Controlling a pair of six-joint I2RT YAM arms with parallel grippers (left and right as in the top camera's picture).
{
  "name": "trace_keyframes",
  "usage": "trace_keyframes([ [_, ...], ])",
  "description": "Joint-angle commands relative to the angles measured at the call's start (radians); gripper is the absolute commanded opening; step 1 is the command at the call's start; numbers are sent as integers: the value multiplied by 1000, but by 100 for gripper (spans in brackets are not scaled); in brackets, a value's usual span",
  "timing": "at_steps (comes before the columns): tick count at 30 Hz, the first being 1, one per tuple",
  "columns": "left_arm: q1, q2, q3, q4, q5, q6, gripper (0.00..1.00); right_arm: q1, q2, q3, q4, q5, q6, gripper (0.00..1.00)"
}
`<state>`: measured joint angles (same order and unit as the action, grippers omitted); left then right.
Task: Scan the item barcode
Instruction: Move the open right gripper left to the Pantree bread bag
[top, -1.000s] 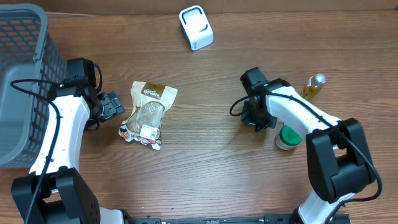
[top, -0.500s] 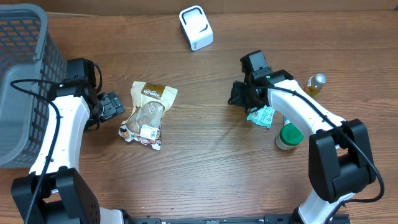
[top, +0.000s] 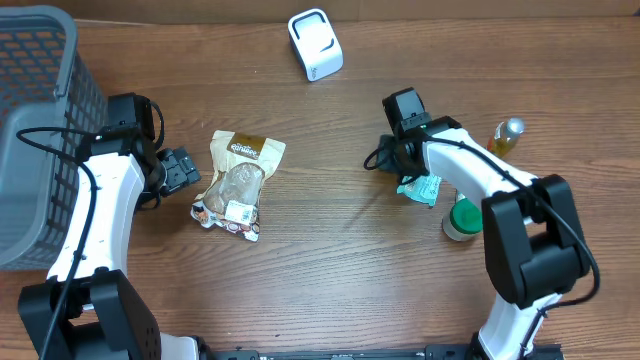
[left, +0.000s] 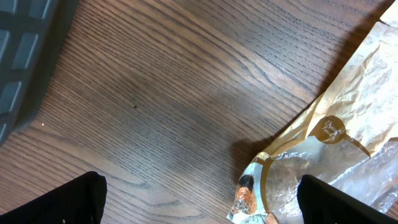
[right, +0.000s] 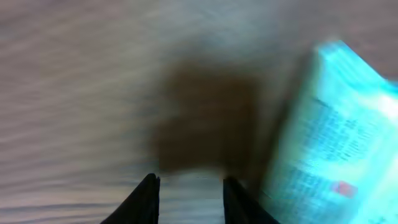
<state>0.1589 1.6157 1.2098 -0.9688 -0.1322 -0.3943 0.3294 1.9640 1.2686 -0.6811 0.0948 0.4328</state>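
A small teal packet (top: 420, 187) with printed text lies flat on the wooden table. My right gripper (top: 386, 156) hangs just to its left, open, with only bare wood between its fingers. In the right wrist view the blurred teal packet (right: 336, 137) sits to the right of the right gripper (right: 189, 180), outside the jaws. The white barcode scanner (top: 315, 44) stands at the back centre. My left gripper (top: 185, 168) is wide open beside the left edge of a tan snack bag (top: 238, 183). That snack bag (left: 336, 155) fills the right of the left wrist view, with the left gripper (left: 199, 205) holding nothing.
A grey mesh basket (top: 35, 120) takes up the far left. A green-capped white container (top: 463, 220) and a small yellow bottle with a silver cap (top: 505, 138) stand to the right of the teal packet.
My right gripper has slid towards the back, away from the teal packet, uncovering it, and its jaws have parted. The left arm and snack bag have not moved.
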Motion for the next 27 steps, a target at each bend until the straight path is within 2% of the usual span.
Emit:
trace_keyframes([
  [1,5,-18,-2,1,-6,-13,100,-42,7,-6,-53,117,1,31],
  [5,5,-18,-2,1,-6,-13,100,-89,7,-6,-119,118,8,33],
  [10,5,-18,-2,1,-6,-13,100,-111,7,-6,-122,72,7,37],
  [14,5,-18,-2,1,-6,-13,100,-103,7,3,-89,-92,7,37],
  [16,5,-18,-2,1,-6,-13,99,-85,7,13,-61,-241,1,39],
  [18,5,-18,-2,1,-6,-13,100,-47,7,21,-5,-360,-38,45],
  [22,5,-18,-2,1,-6,-13,100,47,7,29,137,-481,-48,46],
  [24,5,-18,-2,1,-6,-13,99,110,10,28,247,-494,-48,49],
  [27,5,-18,-2,1,-6,-13,100,191,23,28,379,-423,-48,61],
])
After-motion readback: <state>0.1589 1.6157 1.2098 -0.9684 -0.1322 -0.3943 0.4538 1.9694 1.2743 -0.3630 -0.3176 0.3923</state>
